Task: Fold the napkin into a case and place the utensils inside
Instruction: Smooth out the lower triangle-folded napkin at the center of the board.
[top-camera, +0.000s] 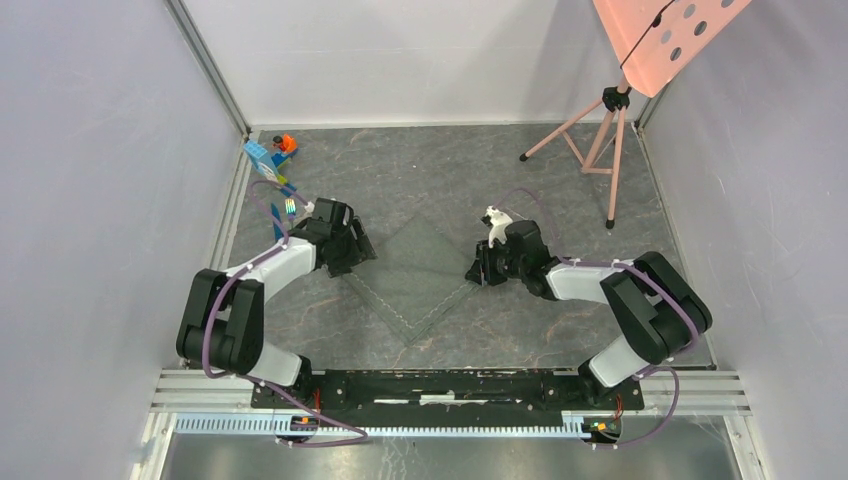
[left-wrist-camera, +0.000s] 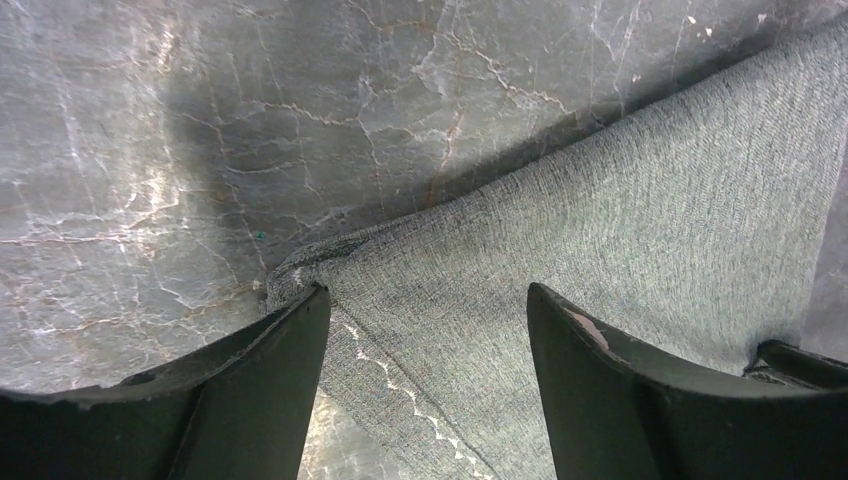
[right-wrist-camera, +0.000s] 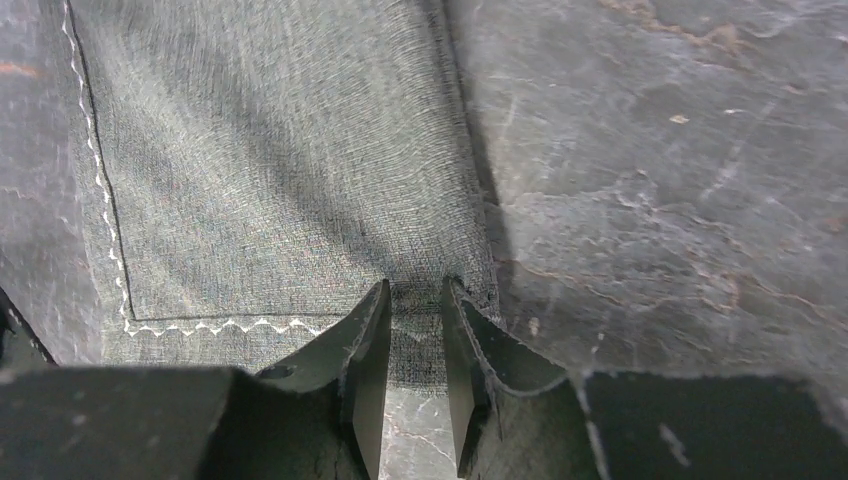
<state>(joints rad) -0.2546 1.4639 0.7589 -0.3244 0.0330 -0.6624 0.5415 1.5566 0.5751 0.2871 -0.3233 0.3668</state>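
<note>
At the napkin's (top-camera: 415, 275) nine o'clock corner the left gripper (left-wrist-camera: 428, 295) straddles it with jaws spread wide, while the right gripper (right-wrist-camera: 417, 285) pinches its three o'clock corner.

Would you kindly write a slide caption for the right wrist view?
Right gripper pinching the edge of the grey napkin on the marbled table.

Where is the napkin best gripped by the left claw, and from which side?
Grip its left corner, coming in low from the left. The napkin lies flat on the table with that corner pointing at the open left claw, so one finger could slide underneath. The right claw pinches the opposite edge.
</note>
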